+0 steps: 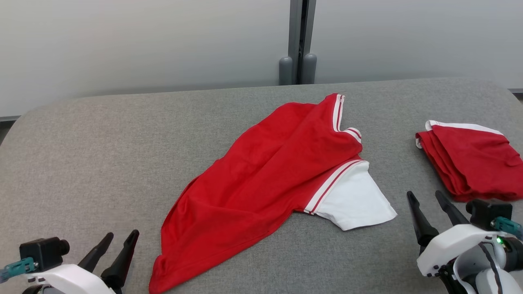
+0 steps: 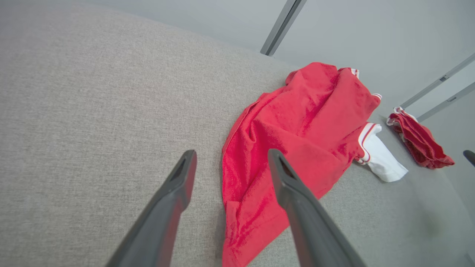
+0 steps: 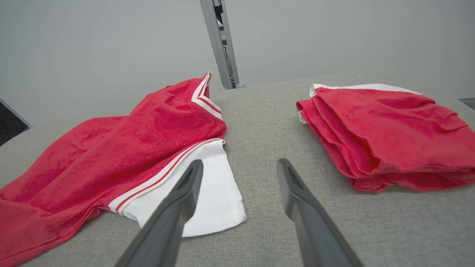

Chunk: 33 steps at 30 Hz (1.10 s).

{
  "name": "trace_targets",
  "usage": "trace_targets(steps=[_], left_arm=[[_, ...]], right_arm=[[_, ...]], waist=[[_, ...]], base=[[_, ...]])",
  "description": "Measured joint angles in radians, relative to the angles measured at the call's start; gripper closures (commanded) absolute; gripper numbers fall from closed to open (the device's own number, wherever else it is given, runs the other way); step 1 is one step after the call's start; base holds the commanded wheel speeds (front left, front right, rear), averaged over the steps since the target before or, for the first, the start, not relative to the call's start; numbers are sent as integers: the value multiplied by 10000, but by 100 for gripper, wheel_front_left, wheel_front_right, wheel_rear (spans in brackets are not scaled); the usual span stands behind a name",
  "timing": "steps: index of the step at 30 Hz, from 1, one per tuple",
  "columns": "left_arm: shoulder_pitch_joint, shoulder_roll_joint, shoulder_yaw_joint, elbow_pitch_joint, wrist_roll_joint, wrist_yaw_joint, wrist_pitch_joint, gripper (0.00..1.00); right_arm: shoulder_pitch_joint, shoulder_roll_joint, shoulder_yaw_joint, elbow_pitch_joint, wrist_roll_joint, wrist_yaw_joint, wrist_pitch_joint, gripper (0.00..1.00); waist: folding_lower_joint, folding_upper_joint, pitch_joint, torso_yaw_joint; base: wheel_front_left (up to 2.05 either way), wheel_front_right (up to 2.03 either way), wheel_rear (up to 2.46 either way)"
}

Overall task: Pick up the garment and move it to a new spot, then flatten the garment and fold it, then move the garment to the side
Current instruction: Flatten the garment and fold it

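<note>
Left pincer (image 1: 122,234): lower left over the grey desk (image 1: 81,143), fingers spread, nothing between them, released. The left wrist view adds the lower hem of the garment (image 2: 297,141) lying near its fingertips. The garment is a red shirt, crumpled and unfolded, lying diagonally at desk centre, with its white sleeve (image 1: 355,200) splayed rightward. The right wrist view details the striped trim where the sleeve joins the body. Folded pile (image 1: 474,159): red, at the desk's right end, apart from the garment; the right wrist view reveals its stacked layers. Right pincer (image 1: 424,193): lower right, fingers spread, empty, between sleeve and folded pile
</note>
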Motion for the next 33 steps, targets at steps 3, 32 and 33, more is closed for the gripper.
trace_targets(steps=[3,32,33], left_arm=[[12,6,199,-322,360,466,-330,0],[514,-1120,777,-54,1473,859,-677,0],[610,-1154,857,-50,1473,869,-679,0]], right_arm=[[-435,-81,36,512,-155,0,261,0],[-1533,142,56,2761,2082,0,3822,100],[-1310,21,115,2360,2222,0,4052,100]], waist=[[0,0,4,108],[0,0,-266,740],[0,0,-315,646]], base=[[0,0,0],[0,0,0],[0,0,0]])
